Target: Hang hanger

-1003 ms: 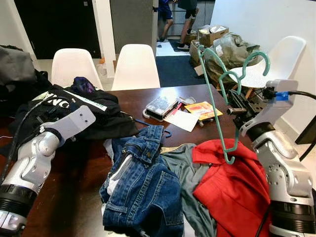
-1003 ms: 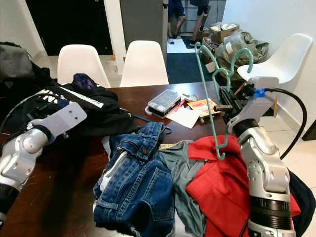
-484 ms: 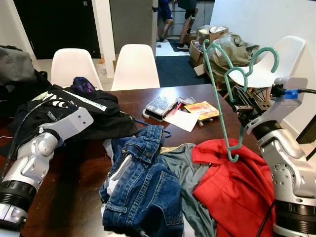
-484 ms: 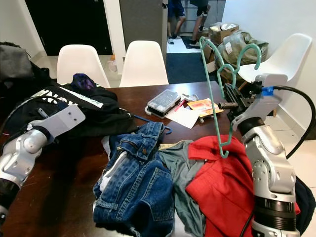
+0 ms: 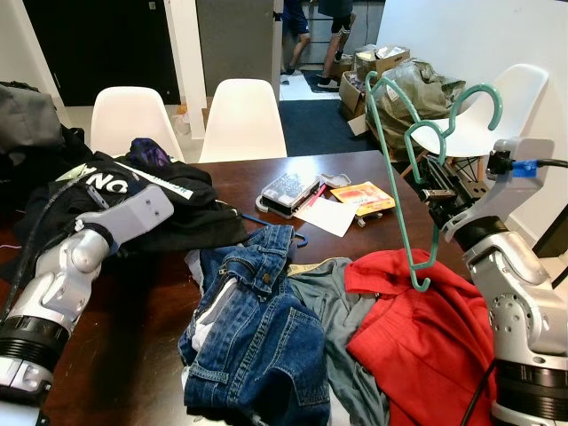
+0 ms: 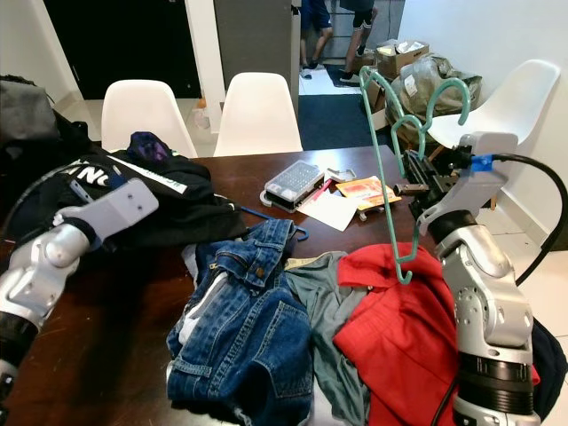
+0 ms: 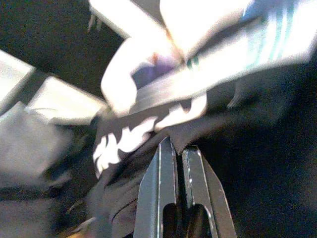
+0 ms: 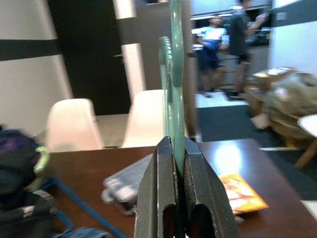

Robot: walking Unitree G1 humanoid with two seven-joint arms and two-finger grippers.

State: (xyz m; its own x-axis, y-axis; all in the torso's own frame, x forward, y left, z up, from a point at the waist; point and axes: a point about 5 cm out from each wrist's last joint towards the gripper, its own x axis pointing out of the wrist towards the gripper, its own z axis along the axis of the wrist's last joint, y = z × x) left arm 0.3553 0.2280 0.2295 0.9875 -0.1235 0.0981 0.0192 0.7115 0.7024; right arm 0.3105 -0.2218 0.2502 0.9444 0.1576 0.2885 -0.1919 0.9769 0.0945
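A teal plastic hanger [image 5: 390,169] stands upright in the air over the right side of the brown table [image 5: 240,182]. Its hook [image 5: 461,102] curls at the top and its lower corner hangs just above the red garment [image 5: 426,328]. My right gripper [image 5: 437,191] is shut on the hanger near its neck. In the right wrist view the teal bar [image 8: 174,94] runs up between the two black fingers [image 8: 159,163]. My left arm [image 5: 98,235] lies over the black jacket [image 5: 169,209]. In the left wrist view my left gripper [image 7: 178,151] is shut on the black jacket's cloth.
Blue jeans [image 5: 257,328] and a grey garment [image 5: 342,328] lie at the table's front. A flat case [image 5: 288,191], papers and a yellow packet [image 5: 364,197] sit mid-table. White chairs [image 5: 244,120] stand behind and at the right [image 5: 497,106]. Boxes, bags and people's legs [image 5: 337,44] are beyond.
My right gripper has carried the hanger a little up and to the right. My left arm has shifted slightly up over the black jacket.
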